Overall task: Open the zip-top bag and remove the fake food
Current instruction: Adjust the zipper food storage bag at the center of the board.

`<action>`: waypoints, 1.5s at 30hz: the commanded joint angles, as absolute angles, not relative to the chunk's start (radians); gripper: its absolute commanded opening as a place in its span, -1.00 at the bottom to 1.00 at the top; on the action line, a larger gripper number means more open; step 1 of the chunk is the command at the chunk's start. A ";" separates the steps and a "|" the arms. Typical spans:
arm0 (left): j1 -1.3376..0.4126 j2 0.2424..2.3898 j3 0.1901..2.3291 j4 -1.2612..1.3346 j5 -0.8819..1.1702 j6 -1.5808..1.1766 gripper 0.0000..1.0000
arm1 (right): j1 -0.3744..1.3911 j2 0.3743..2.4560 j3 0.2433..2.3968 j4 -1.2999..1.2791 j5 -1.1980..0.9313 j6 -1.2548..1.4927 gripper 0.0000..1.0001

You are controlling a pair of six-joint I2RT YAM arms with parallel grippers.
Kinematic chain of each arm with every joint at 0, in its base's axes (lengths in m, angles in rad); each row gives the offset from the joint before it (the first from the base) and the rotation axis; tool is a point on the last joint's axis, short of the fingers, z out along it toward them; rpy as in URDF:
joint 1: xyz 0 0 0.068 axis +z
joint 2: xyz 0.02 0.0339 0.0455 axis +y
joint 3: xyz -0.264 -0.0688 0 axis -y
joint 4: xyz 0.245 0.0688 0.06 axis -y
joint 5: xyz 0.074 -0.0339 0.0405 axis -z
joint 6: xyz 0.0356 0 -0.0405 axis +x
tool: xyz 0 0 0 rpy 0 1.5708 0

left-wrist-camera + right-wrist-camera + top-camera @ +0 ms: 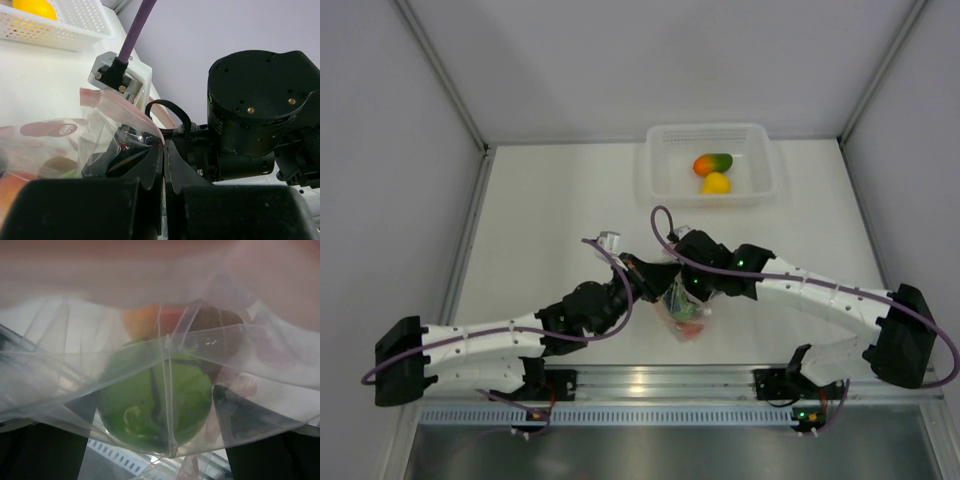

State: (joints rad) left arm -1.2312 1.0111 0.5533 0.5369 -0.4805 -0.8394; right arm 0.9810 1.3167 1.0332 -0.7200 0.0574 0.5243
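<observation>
The clear zip-top bag [688, 318] hangs between my two grippers near the table's front middle, with fake food inside. My left gripper [655, 280] is shut on the bag's pink-red top edge [117, 107], jaws [165, 150] pressed together on the plastic. My right gripper [693, 290] points down at the bag. In the right wrist view its fingers [250, 425] stand on both sides of a green fruit with black marks [150, 400] under layers of the bag [75, 365]. A peach-orange fruit [142, 320] and a brown one [220, 325] lie behind it.
A white tray [760, 185] stands at the back, holding the orange-green mango [713, 163] and a yellow fruit [717, 183]. It also shows in the left wrist view [60, 30]. Grey walls close in the table on both sides and at the back.
</observation>
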 commanded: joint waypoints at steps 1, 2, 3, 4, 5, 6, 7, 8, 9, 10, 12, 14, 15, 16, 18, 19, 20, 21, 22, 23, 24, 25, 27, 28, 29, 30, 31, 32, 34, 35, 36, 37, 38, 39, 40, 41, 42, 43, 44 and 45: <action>-1.227 1.011 0.561 0.604 -0.492 -0.836 -1.00 | 1.017 1.324 1.008 -0.710 0.055 0.503 0.99; -1.227 1.009 0.563 0.604 -0.492 -0.836 -1.00 | 1.017 1.322 1.000 -0.706 0.058 0.505 0.99; -1.227 1.009 0.561 0.604 -0.492 -0.836 -1.00 | 1.017 1.321 0.997 -0.701 0.066 0.502 0.99; -1.227 1.009 0.563 0.604 -0.494 -0.835 -1.00 | 1.017 1.322 0.997 -0.700 0.072 0.502 0.99; -1.227 1.009 0.564 0.604 -0.494 -0.833 -1.00 | 1.016 1.322 0.996 -0.698 0.077 0.503 0.99; -1.227 1.009 0.566 0.604 -0.494 -0.831 -1.00 | 1.017 1.324 0.996 -0.696 0.089 0.499 0.99; -1.227 1.009 0.566 0.604 -0.492 -0.831 -1.00 | 1.017 1.324 0.997 -0.699 0.098 0.502 0.99; -1.227 1.009 0.565 0.604 -0.494 -0.830 -1.00 | 1.017 1.324 0.999 -0.701 0.104 0.502 0.98; -1.227 1.006 0.565 0.604 -0.495 -0.828 -1.00 | 1.017 1.321 1.003 -0.703 0.110 0.503 0.90; -1.227 1.008 0.561 0.603 -0.497 -0.828 -1.00 | 1.017 1.321 1.005 -0.703 0.113 0.505 0.85; -1.227 1.006 0.560 0.603 -0.503 -0.827 -1.00 | 1.017 1.324 1.018 -0.715 0.120 0.508 0.56; -1.226 1.012 0.558 0.604 -0.503 -0.828 -1.00 | 1.017 1.327 1.031 -0.724 0.120 0.508 0.33; -1.226 1.015 0.558 0.603 -0.505 -0.828 -1.00 | 1.017 1.334 1.043 -0.736 0.118 0.506 0.14; -1.226 1.015 0.558 0.604 -0.506 -0.827 -1.00 | 1.017 1.335 1.051 -0.741 0.120 0.506 0.10; -1.226 1.017 0.555 0.603 -0.512 -0.825 -1.00 | 1.017 1.330 1.069 -0.753 0.130 0.511 -0.04; -1.226 1.017 0.554 0.603 -0.515 -0.824 -1.00 | 1.017 1.324 1.074 -0.761 0.130 0.511 -0.05; -1.226 1.019 0.554 0.603 -0.517 -0.821 -1.00 | 1.017 1.322 1.083 -0.764 0.132 0.514 -0.08; -1.226 1.020 0.555 0.597 -0.517 -0.819 -1.00 | 1.017 1.310 1.088 -0.765 0.141 0.518 -0.10; -1.226 1.023 0.557 0.589 -0.518 -0.815 -1.00 | 1.017 1.304 1.092 -0.772 0.143 0.522 -0.11; -1.226 1.023 0.560 0.588 -0.520 -0.813 -1.00 | 1.017 1.299 1.101 -0.773 0.146 0.520 -0.15; -1.226 1.028 0.558 0.588 -0.520 -0.813 -1.00 | 1.017 1.293 1.106 -0.779 0.153 0.522 -0.16; -1.226 1.029 0.561 0.588 -0.515 -0.810 -1.00 | 1.019 1.293 1.109 -0.779 0.153 0.522 -0.17; -1.227 1.035 0.566 0.589 -0.509 -0.805 -1.00 | 1.020 1.296 1.117 -0.782 0.178 0.522 -0.20; -1.226 1.038 0.568 0.589 -0.499 -0.801 -1.00 | 1.025 1.301 1.120 -0.785 0.186 0.520 -0.21; -1.227 1.040 0.571 0.589 -0.491 -0.798 -1.00 | 1.028 1.305 1.130 -0.804 0.202 0.522 -0.26; -1.227 1.046 0.580 0.589 -0.482 -0.795 -1.00 | 1.031 1.315 1.135 -0.808 0.230 0.525 -0.29; -1.227 1.048 0.583 0.591 -0.474 -0.790 -1.00 | 1.041 1.321 1.141 -0.811 0.236 0.525 -0.31; -1.227 1.049 0.586 0.591 -0.457 -0.787 -1.00 | 1.042 1.324 1.152 -0.813 0.241 0.526 -0.40; -1.227 1.052 0.595 0.591 -0.446 -0.785 -1.00 | 1.042 1.333 1.166 -0.818 0.259 0.529 -0.51; -1.227 1.054 0.597 0.591 -0.431 -0.782 -1.00 | 1.043 1.336 1.184 -0.821 0.270 0.529 -0.52; -1.227 1.054 0.601 0.591 -0.420 -0.781 -1.00 | 1.043 1.345 1.195 -0.831 0.293 0.531 -0.53; -1.227 1.051 0.601 0.591 -0.414 -0.778 -1.00 | 1.043 1.347 1.204 -0.833 0.302 0.529 -0.53; -1.227 1.052 0.603 0.591 -0.411 -0.779 -1.00 | 1.043 1.348 1.222 -0.836 0.316 0.528 -0.53; -1.227 1.049 0.600 0.591 -0.411 -0.781 -1.00 | 1.043 1.354 1.235 -0.844 0.351 0.525 -0.53; -1.227 1.043 0.595 0.589 -0.414 -0.781 -1.00 | 1.043 1.358 1.244 -0.862 0.366 0.523 -0.53; -1.227 1.036 0.589 0.589 -0.419 -0.782 -1.00 | 1.042 1.359 1.261 -0.867 0.380 0.522 -0.53; -1.227 1.031 0.584 0.589 -0.434 -0.781 -1.00 | 1.042 1.361 1.265 -0.873 0.399 0.515 -0.53; -1.227 1.025 0.578 0.589 -0.445 -0.776 -1.00 | 1.035 1.362 1.269 -0.885 0.403 0.514 -0.53; -1.227 1.011 0.568 0.589 -0.455 -0.772 -1.00 | 1.032 1.362 1.270 -0.891 0.414 0.514 -0.53; -1.227 1.005 0.565 0.588 -0.468 -0.770 -1.00 | 1.031 1.356 1.270 -0.894 0.426 0.515 -0.53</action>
State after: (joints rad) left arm -1.2255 1.0328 0.5720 0.5827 -0.4549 -0.7933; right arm 1.0210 1.3678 1.2072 -0.8825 0.3450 0.5171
